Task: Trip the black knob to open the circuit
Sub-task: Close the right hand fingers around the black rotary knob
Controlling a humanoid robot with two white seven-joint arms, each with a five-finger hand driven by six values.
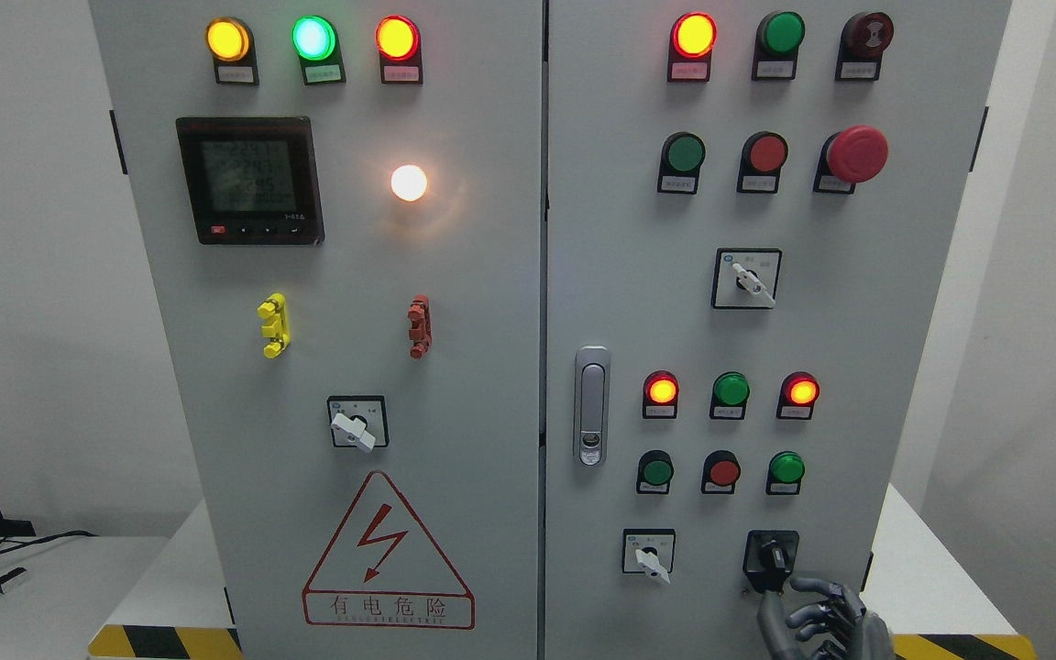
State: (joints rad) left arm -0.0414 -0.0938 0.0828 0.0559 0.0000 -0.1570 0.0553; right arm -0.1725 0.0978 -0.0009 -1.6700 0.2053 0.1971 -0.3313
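the black knob (pixel 772 557) sits at the bottom right of the right-hand cabinet door (pixel 904 302), on a square black base, with its handle standing roughly upright. the right hand (pixel 819 623) comes up from the bottom edge just below and a little right of it; its grey fingers (pixel 808 609) are curled loosely, and one fingertip reaches the lower edge of the knob's base. the fingers are not closed around the handle, and whether that fingertip truly presses on the base or only hovers before it cannot be told.

just left of the black knob, on the same row, is a small white selector switch (pixel 649 555) on a white plate, its pointer angled down to the right. above these runs a row of three push buttons, green, red, green (pixel 786 468), and above that three indicator lamps: the outer two glow red-orange (pixel 801 391) and the middle one is green and unlit. a metal door latch (pixel 591 405) stands vertically at the door's left edge. higher up is another white selector switch (pixel 745 279), then a red mushroom emergency stop button (pixel 856 153), and at the top a lit red lamp (pixel 694 35).

the left-hand door (pixel 491 367) carries a red lightning warning triangle (pixel 388 550) with chinese characters, a white selector switch (pixel 356 423), a yellow clip (pixel 274 325), a red clip (pixel 419 326), a glowing white lamp (pixel 409 182), a digital meter (pixel 249 180), and yellow, green and orange lamps lit along the top. the cabinet stands on a white table (pixel 927 568) with black-and-yellow hazard tape (pixel 161 642) on its front edge.
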